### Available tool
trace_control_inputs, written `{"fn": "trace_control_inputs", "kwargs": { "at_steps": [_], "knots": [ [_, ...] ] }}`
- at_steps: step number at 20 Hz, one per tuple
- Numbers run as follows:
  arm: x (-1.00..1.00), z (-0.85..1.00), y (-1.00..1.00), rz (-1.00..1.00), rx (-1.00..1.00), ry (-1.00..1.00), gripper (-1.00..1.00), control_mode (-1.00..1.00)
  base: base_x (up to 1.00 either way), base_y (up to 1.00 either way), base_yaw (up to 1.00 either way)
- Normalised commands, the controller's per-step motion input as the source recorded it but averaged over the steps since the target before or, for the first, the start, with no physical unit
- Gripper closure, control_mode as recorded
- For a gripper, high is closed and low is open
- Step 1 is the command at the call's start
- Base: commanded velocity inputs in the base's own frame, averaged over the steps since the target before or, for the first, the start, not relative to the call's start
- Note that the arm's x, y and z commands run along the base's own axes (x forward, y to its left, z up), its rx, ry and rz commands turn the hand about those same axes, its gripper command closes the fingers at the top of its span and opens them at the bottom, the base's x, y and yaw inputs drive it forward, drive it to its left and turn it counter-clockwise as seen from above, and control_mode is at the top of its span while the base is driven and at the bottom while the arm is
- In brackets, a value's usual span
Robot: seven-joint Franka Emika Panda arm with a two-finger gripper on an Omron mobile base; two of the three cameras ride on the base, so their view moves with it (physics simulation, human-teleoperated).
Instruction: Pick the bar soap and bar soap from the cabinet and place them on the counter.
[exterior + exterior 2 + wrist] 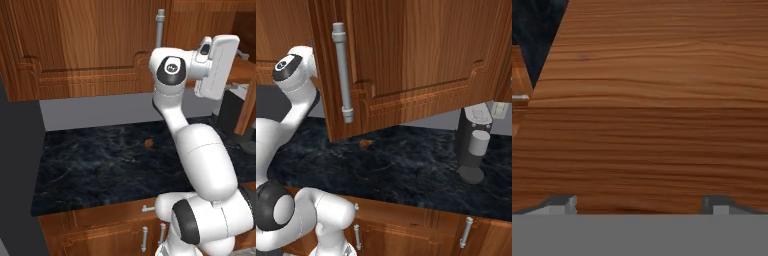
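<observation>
Two small dark fingertips [562, 204] of the gripper [639, 206] stand well apart at the bottom of the hand view, with nothing between them; the pincer is wide open and holds nothing. Just beyond them is a close surface of reddish-brown wood grain, part of the reddish-brown wooden wall cabinet [75, 45]; whether the tips touch the wood cannot be told. At the upper left of the hand view a wedge of the black marble-look counter [534, 35] shows past the edge of the wood.

In the left base view the white arm rises from the lower right, and its white hand [217, 65] is raised to the height of the cabinet at the right side, beside a long silver bar handle [160, 27].

In the right base view a panelled cabinet door [421, 65] with the silver bar handle [342, 70] stands swung out over the counter [406, 170], hiding the hand behind it. A small round brown lump [148, 143] lies on the counter near the back wall. A dark grey machine with a pale cylinder [473, 145] stands on the counter to the right. Bar soap is not visible from these angles.
</observation>
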Motion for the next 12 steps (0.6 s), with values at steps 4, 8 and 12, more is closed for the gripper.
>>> {"fn": "trace_control_inputs", "kwargs": {
  "at_steps": [4,8,12],
  "knots": [
    [0.00,0.00,-0.46,-0.12,0.00,0.00,-1.00,-1.00,0.00,0.00,0.00],
    [-0.04,0.00,-0.59,-0.10,0.00,0.00,-1.00,-1.00,0.00,0.00,0.00],
    [-0.18,0.00,-0.60,-0.06,0.00,0.00,-1.00,-1.00,0.00,0.00,0.00]
  ]
}}
